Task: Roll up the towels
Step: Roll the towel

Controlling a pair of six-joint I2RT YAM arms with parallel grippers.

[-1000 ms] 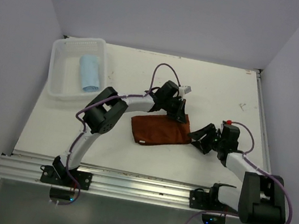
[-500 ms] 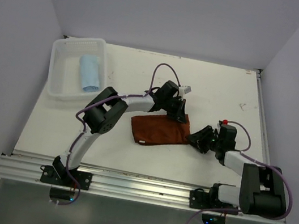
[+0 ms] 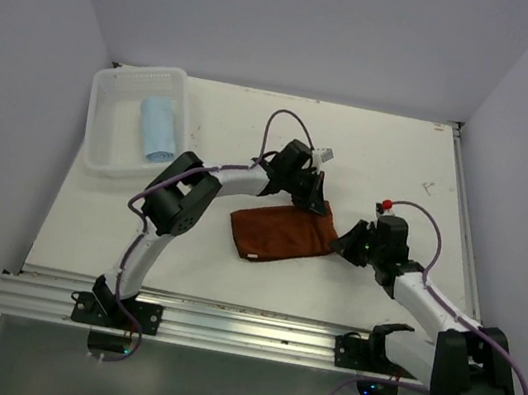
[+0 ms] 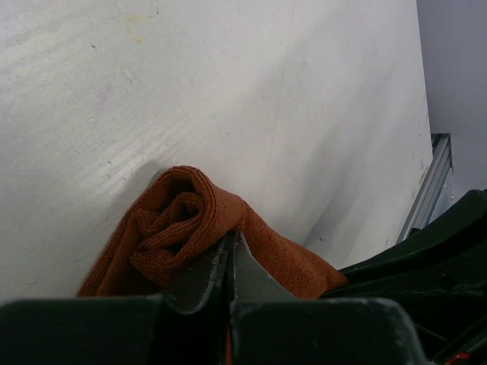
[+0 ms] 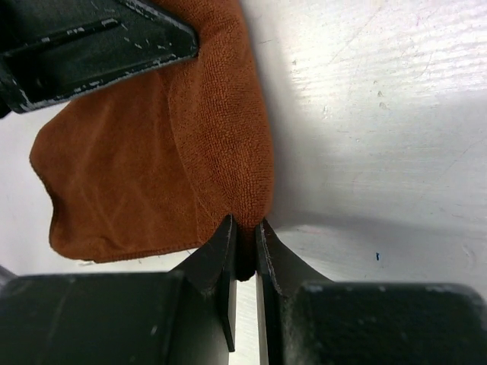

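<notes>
The rust towel [image 3: 281, 234] lies folded flat on the white table between the two arms. My left gripper [image 3: 311, 205] is shut on its far right corner, where the cloth bunches up [image 4: 179, 220] around the fingertips. My right gripper [image 3: 345, 245] is shut on the towel's near right corner; the folded edge [image 5: 247, 209] is pinched between its fingers. The sky-blue towel [image 3: 157, 127] lies rolled inside the white mesh basket [image 3: 104, 125] at the back left.
The basket stands near the left wall. The table's metal front rail [image 3: 224, 318] runs along the near edge by the arm bases. White walls close in on the left, back and right.
My right gripper turned a little at the towel's near right corner and closed on it. The left gripper kept its hold and barely moved.
</notes>
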